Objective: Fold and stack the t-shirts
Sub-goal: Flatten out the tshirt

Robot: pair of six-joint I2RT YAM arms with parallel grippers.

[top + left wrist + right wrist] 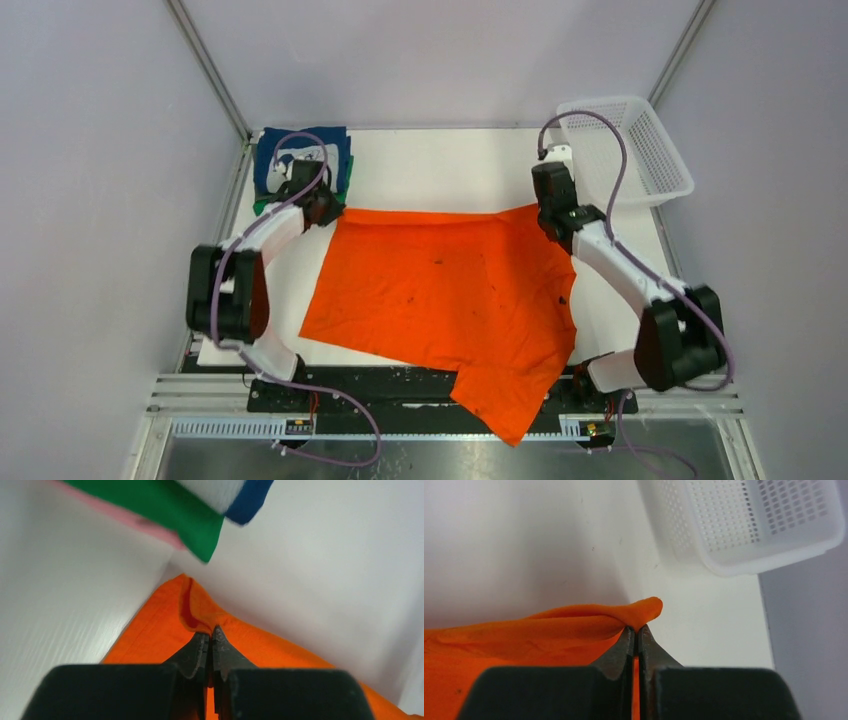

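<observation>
Lying spread on the white table [430, 170], the orange t-shirt [450, 300] is stretching between both grippers, part of it draping over the edge behind them. The white mesh basket [744, 525] is sitting just beyond the right gripper [636, 630]; the folded navy t-shirt [338, 145], green t-shirt [170, 505] and pink t-shirt [115, 512] are resting stacked just ahead of the left gripper [211, 632]. Both grippers are pinching far corners of the orange cloth.

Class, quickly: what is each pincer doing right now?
Left pincer: closed on a corner of the orange t-shirt.
Right pincer: closed on another corner of it.
</observation>
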